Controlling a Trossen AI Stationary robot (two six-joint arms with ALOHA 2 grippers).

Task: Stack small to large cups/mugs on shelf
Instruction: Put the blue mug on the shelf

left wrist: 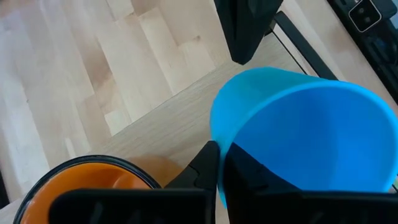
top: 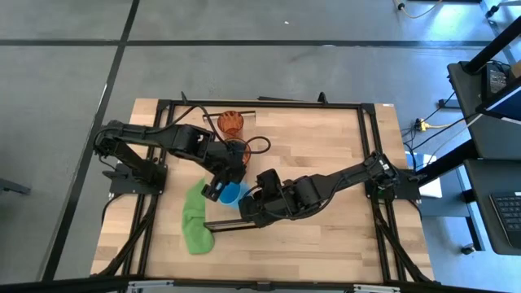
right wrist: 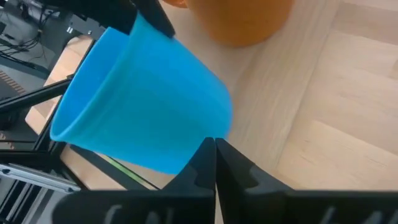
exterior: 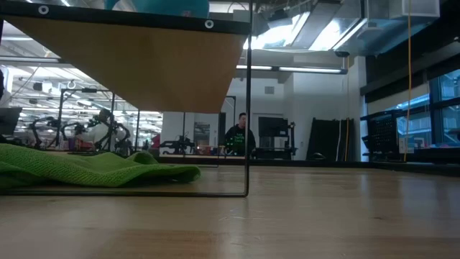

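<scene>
My left gripper [top: 221, 185] is shut on the light blue mug [top: 231, 193], which is tilted over the light-wood shelf [left wrist: 180, 124]. The low view shows the shelf's underside [exterior: 144, 65] with a bit of blue above it. My right gripper [right wrist: 215, 155] is shut, its tips at the mug's outer wall near the base. The orange mug [left wrist: 81, 186] stands on the shelf beside the blue mug. The dark red tumbler [top: 230, 122] stands farther back. My left gripper holds the blue mug by its rim [left wrist: 219, 163], one finger inside [left wrist: 255, 177] and one outside [left wrist: 202, 168]. The mug is tilted, with its mouth toward the table's left. I cannot tell whether its base rests on the shelf. My right gripper's shut fingertips lie by the mug's outer wall [right wrist: 193, 140]; I cannot tell whether they touch it.
A green cloth [top: 195, 221] lies on the table left of the shelf's near end and under it in the low view [exterior: 79, 169]. A black frame [top: 366, 163] runs around the table. A person stands in the room far behind [exterior: 238, 137].
</scene>
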